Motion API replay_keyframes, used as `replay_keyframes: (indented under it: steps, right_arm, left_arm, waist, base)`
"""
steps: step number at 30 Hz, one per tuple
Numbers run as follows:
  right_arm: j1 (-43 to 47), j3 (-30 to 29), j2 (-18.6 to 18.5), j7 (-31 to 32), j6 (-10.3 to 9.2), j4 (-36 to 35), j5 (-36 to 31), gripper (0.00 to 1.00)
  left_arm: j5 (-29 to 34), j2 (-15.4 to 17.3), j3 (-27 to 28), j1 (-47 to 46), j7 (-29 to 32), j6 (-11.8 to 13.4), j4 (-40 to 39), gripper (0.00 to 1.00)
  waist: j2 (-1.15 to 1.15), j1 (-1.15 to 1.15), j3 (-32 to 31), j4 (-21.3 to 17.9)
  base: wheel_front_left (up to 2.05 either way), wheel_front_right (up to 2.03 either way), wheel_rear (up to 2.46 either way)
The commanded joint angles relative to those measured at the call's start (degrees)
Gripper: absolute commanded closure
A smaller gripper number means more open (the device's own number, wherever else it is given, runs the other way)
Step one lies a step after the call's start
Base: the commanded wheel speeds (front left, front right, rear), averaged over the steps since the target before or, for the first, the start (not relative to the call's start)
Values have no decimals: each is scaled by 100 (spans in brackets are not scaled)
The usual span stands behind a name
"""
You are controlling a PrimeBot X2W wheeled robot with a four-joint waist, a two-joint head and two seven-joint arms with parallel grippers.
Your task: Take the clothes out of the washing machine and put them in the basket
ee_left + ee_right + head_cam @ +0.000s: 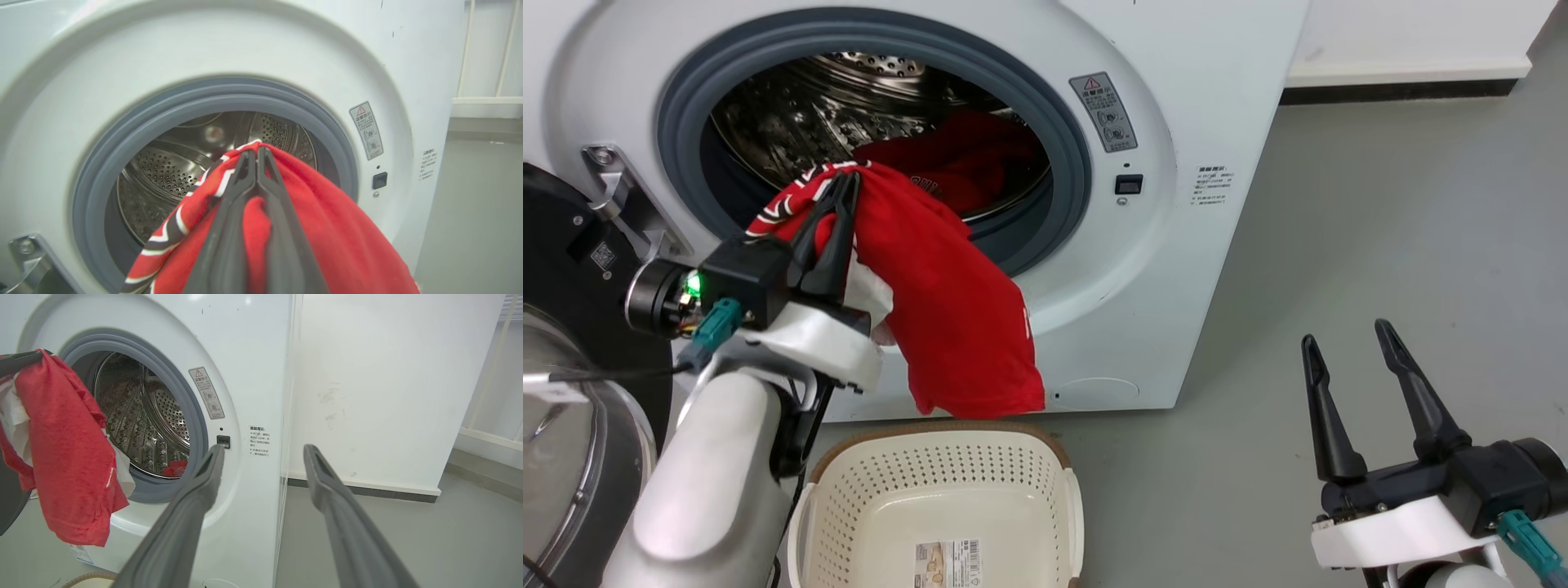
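Seen from the head, the left end effector (pixel 848 181) is clamped on a red garment (pixel 947 318) just outside the porthole of the washing machine (pixel 1225 122). The cloth hangs long axis down, its hem right above the far rim of the basket (pixel 935 429), so the drop lies below and slightly nearer. A second red garment (pixel 968 155) lies in the drum. The right end effector (pixel 1343 335) stands spread apart, well to the right. The basket's base label (pixel 947 563) is unreadable.

From the left wrist, the fingers pinch together on striped trim.

From the right wrist, a warning sticker (pixel 206 394) shows a red triangle, but its print is too small to read.
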Motion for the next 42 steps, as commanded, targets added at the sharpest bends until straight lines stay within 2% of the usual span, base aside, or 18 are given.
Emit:
replay_keyframes:
  steps: [1,11,19,26,30,35,42]
  right_arm:
    - [95,10,7,-14,-4,13,26,0]
    - [163,-44,7,-14,-4,18,25,0]
    - [-32,-54,7,-13,-4,-19,53,0]
    - [-237,-89,7,-13,-4,-58,59,0]
    - [-422,-111,7,-13,-4,-116,39,0]
    - [-708,-110,9,-14,-4,-197,46,0]
    - [-1081,-191,8,-13,-4,-308,15,0]
  left_arm:
    - [2,63,28,164,74,60,-254,100]
    - [-45,446,160,1243,755,454,-2271,100]
    - [-232,330,57,1724,827,529,-2461,100]
    - [-309,148,-232,2021,717,444,-2083,100]
    - [-366,19,-417,1960,567,291,-1641,100]
    - [-310,-95,-587,1632,376,126,-863,100]
    - [-402,-300,-733,966,166,-121,652,100]
  waist:
    - [0,1,-52,3]
    - [0,1,-51,27]
    - [0,1,240,9]
    - [0,1,696,-25]
    - [0,1,1076,-57]
    - [0,1,1656,-151]
    - [0,1,2473,-319]
  base:
    - [0,0,0]
    - [0,0,0]
    - [0,0,0]
    - [0,0,0]
    - [0,0,0]
    - [0,0,0]
    - [0,0,0]
